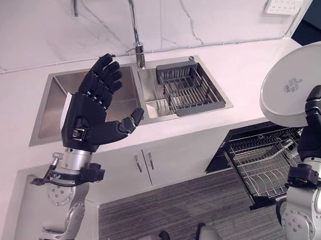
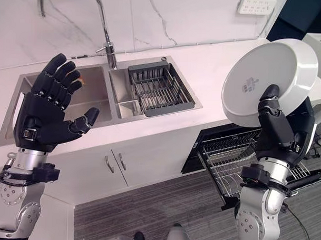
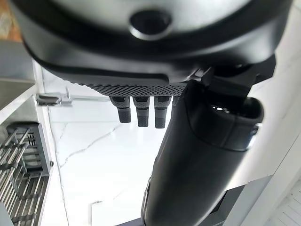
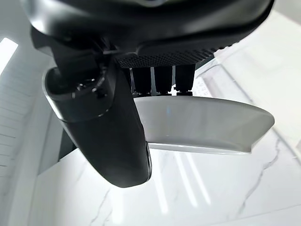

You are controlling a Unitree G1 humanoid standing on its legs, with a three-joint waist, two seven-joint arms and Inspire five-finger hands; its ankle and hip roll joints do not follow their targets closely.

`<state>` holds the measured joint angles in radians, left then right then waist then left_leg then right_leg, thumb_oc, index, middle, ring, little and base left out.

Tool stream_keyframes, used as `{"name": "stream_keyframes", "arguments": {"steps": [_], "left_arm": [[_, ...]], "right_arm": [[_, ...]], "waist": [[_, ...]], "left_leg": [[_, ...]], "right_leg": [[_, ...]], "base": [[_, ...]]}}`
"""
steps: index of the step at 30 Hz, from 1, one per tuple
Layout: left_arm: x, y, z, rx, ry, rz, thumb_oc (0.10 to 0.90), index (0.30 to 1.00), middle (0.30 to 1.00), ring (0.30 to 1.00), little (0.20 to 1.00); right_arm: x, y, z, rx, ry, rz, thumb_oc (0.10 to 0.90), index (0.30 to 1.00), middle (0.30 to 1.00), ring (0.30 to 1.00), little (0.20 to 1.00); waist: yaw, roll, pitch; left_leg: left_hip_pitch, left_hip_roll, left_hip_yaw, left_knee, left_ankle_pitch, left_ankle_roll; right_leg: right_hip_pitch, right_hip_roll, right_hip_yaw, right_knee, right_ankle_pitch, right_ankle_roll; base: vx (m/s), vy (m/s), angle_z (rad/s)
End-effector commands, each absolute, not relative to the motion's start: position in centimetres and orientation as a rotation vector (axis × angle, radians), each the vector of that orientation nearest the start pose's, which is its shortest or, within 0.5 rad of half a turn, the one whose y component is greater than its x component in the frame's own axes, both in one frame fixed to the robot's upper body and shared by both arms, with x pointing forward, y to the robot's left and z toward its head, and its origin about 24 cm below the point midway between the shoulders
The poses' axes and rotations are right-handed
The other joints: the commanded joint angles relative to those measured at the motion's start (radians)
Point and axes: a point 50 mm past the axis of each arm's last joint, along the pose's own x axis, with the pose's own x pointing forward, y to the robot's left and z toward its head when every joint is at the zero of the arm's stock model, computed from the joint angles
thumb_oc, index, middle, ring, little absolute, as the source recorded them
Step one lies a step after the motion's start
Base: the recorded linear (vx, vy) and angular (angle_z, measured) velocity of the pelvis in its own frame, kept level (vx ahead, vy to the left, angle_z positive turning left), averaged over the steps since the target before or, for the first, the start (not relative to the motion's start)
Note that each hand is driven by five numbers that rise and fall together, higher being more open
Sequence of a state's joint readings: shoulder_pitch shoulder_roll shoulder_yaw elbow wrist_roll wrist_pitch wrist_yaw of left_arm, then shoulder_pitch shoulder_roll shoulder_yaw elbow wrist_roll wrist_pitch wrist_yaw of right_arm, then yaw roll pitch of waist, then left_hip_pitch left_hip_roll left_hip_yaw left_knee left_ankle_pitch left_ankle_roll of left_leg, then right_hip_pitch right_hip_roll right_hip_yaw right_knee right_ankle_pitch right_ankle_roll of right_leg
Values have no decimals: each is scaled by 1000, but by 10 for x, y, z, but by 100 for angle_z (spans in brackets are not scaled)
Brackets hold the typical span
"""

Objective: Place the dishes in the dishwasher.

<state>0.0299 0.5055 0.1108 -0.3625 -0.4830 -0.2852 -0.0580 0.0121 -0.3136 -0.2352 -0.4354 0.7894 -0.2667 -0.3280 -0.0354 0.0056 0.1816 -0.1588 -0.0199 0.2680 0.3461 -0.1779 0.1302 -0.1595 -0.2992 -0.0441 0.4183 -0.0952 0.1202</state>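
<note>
One plate pinched at its rim in right hand, held upright | dishwasher rack pulled out just below that hand | step: carry-to-rack | next: lower, slot plate edge-on between tines | left hand raised, fingers spread, empty

Showing silver-grey arms with round joint housings and black wrist collars; left hand and right hand appearing dark, ridged, with textured palm pads
</note>
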Motion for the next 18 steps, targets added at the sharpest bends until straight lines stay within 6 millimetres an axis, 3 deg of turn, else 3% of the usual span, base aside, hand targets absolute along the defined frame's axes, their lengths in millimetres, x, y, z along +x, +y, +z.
{"name": "stream_keyframes", "arguments": {"steps": [1, 5, 7, 10, 12, 14, 16, 17, 18], "left_arm": [[211, 204, 218, 176, -842, -255, 800, 900, 900, 900, 900], [215, 201, 210, 208, -765, -331, 800, 900, 900, 900, 900], [215, 195, 201, 306, -715, -406, 800, 900, 900, 900, 900], [215, 188, 184, 314, -641, -430, 800, 900, 900, 900, 900], [215, 183, 167, 304, -574, -458, 800, 900, 900, 900, 900], [212, 181, 150, 308, -517, -495, 800, 900, 900, 900, 900], [210, 179, 133, 305, -433, -565, 800, 900, 900, 900, 900], [210, 178, 129, 289, -405, -599, 800, 900, 900, 900, 900], [209, 177, 124, 273, -356, -646, 800, 900, 900, 900, 900]], "right_arm": [[196, -241, 225, 543, -1006, -230, 400, 300, 300, 300, 300], [196, -232, 228, 489, -998, -168, 400, 300, 300, 300, 300], [200, -231, 229, 458, -959, -94, 400, 300, 300, 300, 300], [213, -218, 229, 417, -887, 30, 400, 300, 300, 300, 300], [216, -212, 223, 412, -833, 92, 400, 300, 300, 300, 300], [216, -211, 218, 372, -796, 113, 400, 300, 300, 300, 300], [215, -215, 217, 292, -783, 121, 400, 300, 300, 300, 300], [216, -216, 216, 278, -780, 129, 400, 300, 300, 300, 300], [217, -215, 216, 280, -771, 153, 400, 300, 300, 300, 300]], "waist": [[3, -14, -72], [13, -34, -68], [6, -37, -62], [-13, -20, -68], [-14, -11, -72], [-15, -17, -74], [-22, -22, -73], [-17, -23, -72], [-9, -21, -66]], "left_leg": [[157, 37, -164, -46, -143, -100], [175, 90, -141, -46, -150, -134], [171, 176, -137, -46, -114, -172], [177, 259, -108, -46, -61, -209], [146, 301, -98, -46, 66, -231], [135, 313, -84, -46, 122, -234], [148, 288, -37, -46, 131, -229], [145, 259, -40, -46, 116, -222], [135, 204, -63, -46, 61, -203]], "right_leg": [[16, 13, -53, -118, 112, 38], [-17, -50, -13, -118, 115, 71], [12, 2, -16, -118, 19, 68], [0, 80, -9, -118, -25, 48], [5, 132, -28, -118, -47, 7], [6, 146, -45, -118, -60, -23], [8, 139, -67, -118, -70, -37], [10, 138, -71, -118, -72, -37], [15, 135, -76, -118, -75, -30]], "base": [[37, -308, -41], [121, -601, -39], [144, -989, -11], [79, -576, -28], [114, -569, -63], [106, -450, -31], [82, -315, -11], [55, -232, 5], [44, -112, 32]]}}
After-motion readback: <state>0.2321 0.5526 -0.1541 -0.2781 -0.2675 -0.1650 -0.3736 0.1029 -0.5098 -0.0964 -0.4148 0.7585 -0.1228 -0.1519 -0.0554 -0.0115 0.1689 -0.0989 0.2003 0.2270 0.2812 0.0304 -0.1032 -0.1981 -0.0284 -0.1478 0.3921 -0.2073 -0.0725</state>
